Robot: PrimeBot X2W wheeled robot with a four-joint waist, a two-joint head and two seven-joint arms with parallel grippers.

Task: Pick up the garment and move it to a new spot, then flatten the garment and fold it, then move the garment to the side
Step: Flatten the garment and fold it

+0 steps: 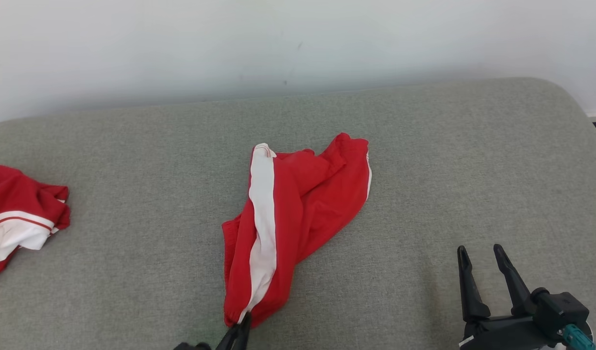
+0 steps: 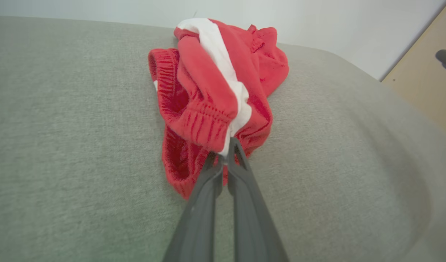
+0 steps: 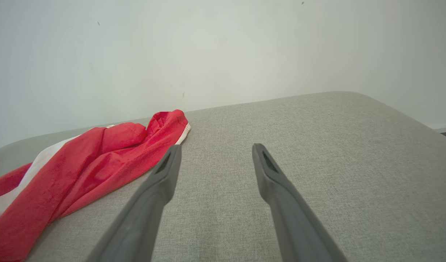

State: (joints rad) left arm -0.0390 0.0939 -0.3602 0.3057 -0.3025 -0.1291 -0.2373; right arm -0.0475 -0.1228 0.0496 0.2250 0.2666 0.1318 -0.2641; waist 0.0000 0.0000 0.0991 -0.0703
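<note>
Pinching of the elastic waistband [image 2: 204, 123] is being done by the left pincer [image 2: 225, 154], which is closed tight on the near end of the red shorts [image 1: 298, 204]; the hold is judged to be for pulling that end out to flatten them. The shorts are lying crumpled mid-table [image 1: 424, 146], white stripe [image 1: 262, 204] uppermost. The right pincer [image 1: 480, 250] is being held wide and empty, well apart to the right. A second red-and-white garment [image 1: 21, 214] is occupying the left edge, so clearance there is judged poor.
</note>
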